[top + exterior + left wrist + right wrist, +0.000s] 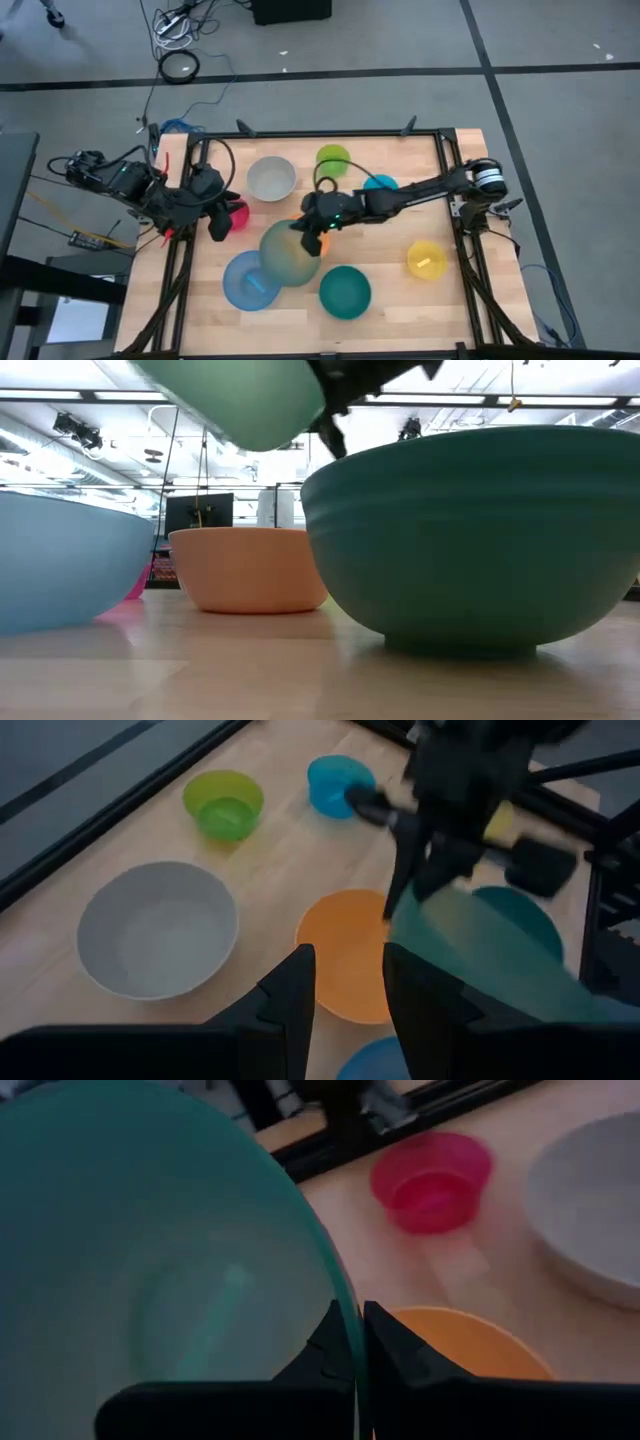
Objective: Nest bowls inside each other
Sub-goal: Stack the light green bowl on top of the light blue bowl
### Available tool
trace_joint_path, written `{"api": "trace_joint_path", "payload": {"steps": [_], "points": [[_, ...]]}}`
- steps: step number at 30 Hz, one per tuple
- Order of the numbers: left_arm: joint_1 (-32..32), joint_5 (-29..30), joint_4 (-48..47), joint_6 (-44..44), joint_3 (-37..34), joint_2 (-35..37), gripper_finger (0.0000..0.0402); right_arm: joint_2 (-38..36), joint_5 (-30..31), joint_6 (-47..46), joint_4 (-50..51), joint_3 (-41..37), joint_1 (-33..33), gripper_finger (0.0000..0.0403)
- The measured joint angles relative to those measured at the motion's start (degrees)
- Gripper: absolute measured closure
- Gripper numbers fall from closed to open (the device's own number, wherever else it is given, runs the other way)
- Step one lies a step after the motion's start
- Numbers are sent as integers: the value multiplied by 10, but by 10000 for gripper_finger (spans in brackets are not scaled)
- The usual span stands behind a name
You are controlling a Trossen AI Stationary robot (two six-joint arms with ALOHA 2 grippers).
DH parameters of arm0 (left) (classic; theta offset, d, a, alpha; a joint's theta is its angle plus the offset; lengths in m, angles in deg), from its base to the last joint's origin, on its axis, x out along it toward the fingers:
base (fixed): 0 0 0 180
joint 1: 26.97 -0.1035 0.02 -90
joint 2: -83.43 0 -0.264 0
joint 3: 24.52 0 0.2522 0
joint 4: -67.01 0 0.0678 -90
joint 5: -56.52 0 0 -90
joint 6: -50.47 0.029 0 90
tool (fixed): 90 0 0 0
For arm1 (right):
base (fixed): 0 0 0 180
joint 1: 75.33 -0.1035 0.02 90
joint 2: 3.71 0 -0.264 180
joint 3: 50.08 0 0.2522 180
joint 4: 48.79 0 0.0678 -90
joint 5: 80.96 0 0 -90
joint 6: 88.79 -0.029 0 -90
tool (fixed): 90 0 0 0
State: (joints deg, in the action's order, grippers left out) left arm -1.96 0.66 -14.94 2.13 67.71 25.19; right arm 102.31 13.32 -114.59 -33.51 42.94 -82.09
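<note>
1. Your right gripper (312, 238) is pinched shut on the rim of the pale green bowl (288, 254), held up over the table (400, 300) above the orange bowl (345, 950).
2. Your left gripper (218, 224) sits by the pink bowl (238, 214), fingers parted, holding nothing.
3. The blue bowl (248, 281) and teal bowl (345, 291) rest nearby.

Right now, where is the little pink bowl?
From above, the small round pink-red plastic bowl sits at the table's left side, beside the left claw, below-left of the grey bowl.
</note>
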Motion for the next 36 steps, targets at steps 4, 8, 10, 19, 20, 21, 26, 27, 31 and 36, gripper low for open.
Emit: {"api": "trace_joint_path", "payload": {"steps": [4, 8, 10, 19, 20, 21, 26, 27, 31, 36], "points": [[7, 6, 24, 2, 1, 6, 273, 59, -27, 7, 1, 61, -7, 402], [19, 12, 37, 2, 8, 11, 273, 103, -37, 19, 17, 110, -13, 402], [24, 13, 49, 7, 8, 17, 273, 122, -41, 26, 34, 131, -14, 403], [39, 22, 53, 12, 8, 23, 273, 139, -10, 51, 63, 161, -11, 403], [40, 22, 53, 12, 8, 22, 273, 139, -10, 51, 62, 161, -9, 403], [40, 23, 53, 12, 8, 22, 273, 139, -10, 51, 62, 161, -8, 403], [40, 29, 53, 12, 8, 22, 273, 139, -8, 51, 53, 161, -3, 401], [40, 35, 53, 13, 8, 22, 273, 139, -5, 53, 50, 161, -3, 399], [40, 57, 54, 16, 8, 22, 273, 139, 5, 65, 29, 161, -3, 394], [40, 88, 57, 16, 8, 22, 273, 139, 6, 73, 3, 161, -3, 395]]}}
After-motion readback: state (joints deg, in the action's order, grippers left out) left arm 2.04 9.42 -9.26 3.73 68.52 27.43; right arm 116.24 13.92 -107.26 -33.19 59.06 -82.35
